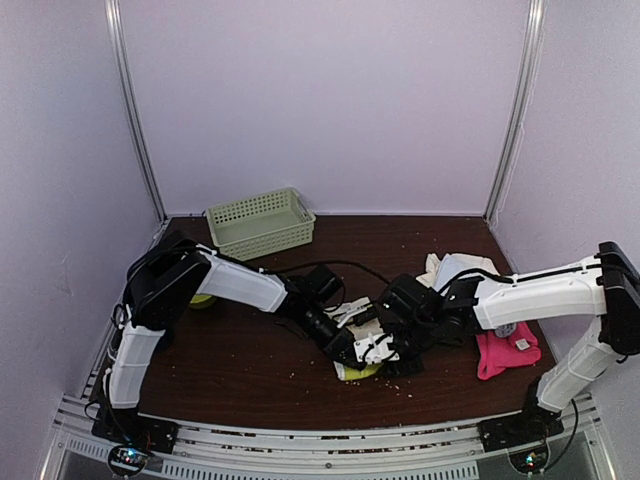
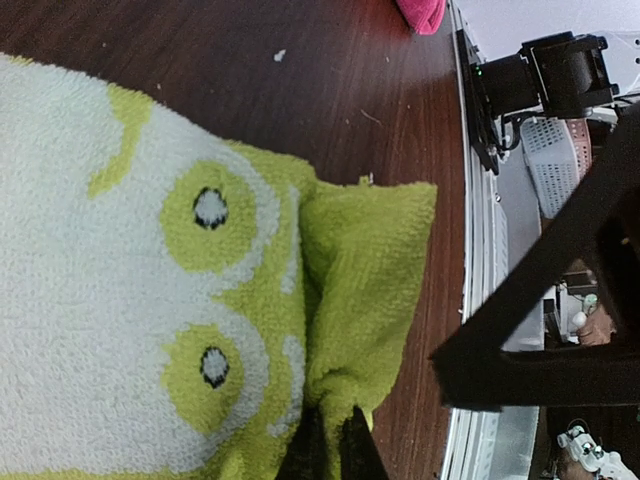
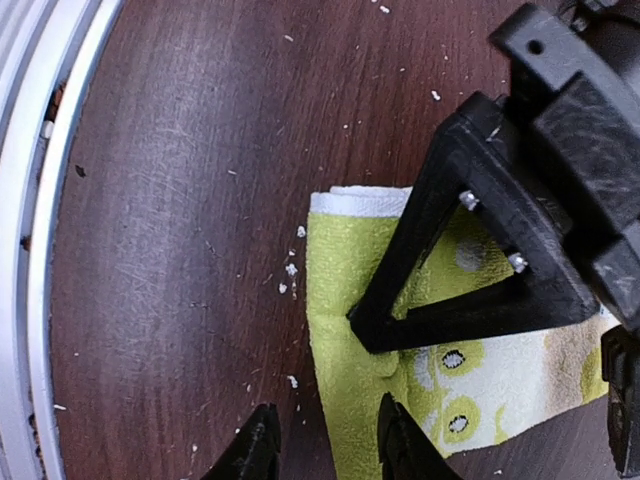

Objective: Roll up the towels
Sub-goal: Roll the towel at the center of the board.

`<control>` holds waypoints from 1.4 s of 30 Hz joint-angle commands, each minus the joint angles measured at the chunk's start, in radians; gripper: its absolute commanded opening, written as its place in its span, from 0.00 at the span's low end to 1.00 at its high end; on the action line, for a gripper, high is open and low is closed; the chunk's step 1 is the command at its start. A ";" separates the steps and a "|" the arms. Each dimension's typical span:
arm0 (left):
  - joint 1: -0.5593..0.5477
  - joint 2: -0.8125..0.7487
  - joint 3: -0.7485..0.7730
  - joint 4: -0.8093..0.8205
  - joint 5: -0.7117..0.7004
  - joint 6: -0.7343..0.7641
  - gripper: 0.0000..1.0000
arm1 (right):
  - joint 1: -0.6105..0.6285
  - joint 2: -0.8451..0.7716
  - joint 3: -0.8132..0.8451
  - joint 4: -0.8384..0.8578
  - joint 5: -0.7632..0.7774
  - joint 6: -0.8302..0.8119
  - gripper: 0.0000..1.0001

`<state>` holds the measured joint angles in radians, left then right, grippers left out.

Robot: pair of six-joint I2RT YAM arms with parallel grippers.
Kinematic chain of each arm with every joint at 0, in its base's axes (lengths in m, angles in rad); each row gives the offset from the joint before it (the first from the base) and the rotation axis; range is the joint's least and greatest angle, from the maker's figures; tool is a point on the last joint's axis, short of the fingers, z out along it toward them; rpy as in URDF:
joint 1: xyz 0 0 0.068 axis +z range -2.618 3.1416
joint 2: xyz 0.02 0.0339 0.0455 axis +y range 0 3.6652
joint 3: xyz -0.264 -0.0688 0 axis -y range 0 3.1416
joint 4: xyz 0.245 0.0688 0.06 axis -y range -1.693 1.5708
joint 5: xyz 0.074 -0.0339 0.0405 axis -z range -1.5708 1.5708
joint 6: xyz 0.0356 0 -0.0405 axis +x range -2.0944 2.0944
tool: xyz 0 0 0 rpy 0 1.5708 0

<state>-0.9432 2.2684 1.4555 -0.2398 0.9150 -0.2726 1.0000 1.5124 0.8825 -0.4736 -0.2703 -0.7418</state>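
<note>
1. Cloth position: the lime-green towel (image 1: 357, 371) lies on the table (image 1: 250, 370) at about 6 o'clock from the table's middle, near the front edge. From overhead most of it is hidden under the two grippers.
2. Long axis: in the right wrist view the towel is a flat band running from 9 o'clock to 3 o'clock. Its plain lime folded end points to 9 o'clock and the pale printed part trails away toward 3 to 4 o'clock. A white strip of underside shows along the fold's 12 o'clock edge.
3. The left gripper (image 2: 330, 452) comes in from 10 o'clock in the overhead view. Its fingertips are pressed together, pinching a gathered fold of the plain lime corner.
4. The right gripper (image 3: 325, 450) comes in from 3 o'clock with its fingers spread. One finger hangs over bare wood, the other over cloth, and the towel's 9 o'clock edge lies between them. Whether either finger touches the cloth cannot be told.
5. The pink towel (image 1: 503, 353) lies crumpled at about 3 o'clock from the lime one, beside the right arm and well apart from the grippers.
6. The cream-white towel (image 1: 432, 268) and the light blue towel (image 1: 455, 268) sit heaped together at 2 o'clock, touching each other.
7. The basket (image 1: 262, 237) stands at 11 o'clock, against the back edge.
</note>
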 commanded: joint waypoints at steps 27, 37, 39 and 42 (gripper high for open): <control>0.053 -0.643 -0.359 0.000 -0.695 0.136 0.65 | 0.025 0.200 0.209 -0.336 -0.141 0.057 0.00; -0.315 -1.044 -0.560 0.138 -1.048 0.436 0.62 | -0.158 0.531 0.568 -0.682 -0.403 0.060 0.00; -0.377 -1.004 -0.546 0.131 -1.056 0.469 0.59 | -0.199 0.612 0.623 -0.740 -0.442 0.023 0.00; -0.404 -0.934 -0.532 0.141 -0.989 0.483 0.57 | -0.237 0.712 0.683 -0.814 -0.480 -0.006 0.00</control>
<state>-1.3209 1.2530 0.9016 -0.0986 -0.0505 0.1253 0.8055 2.1216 1.5120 -1.1175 -0.6872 -0.7025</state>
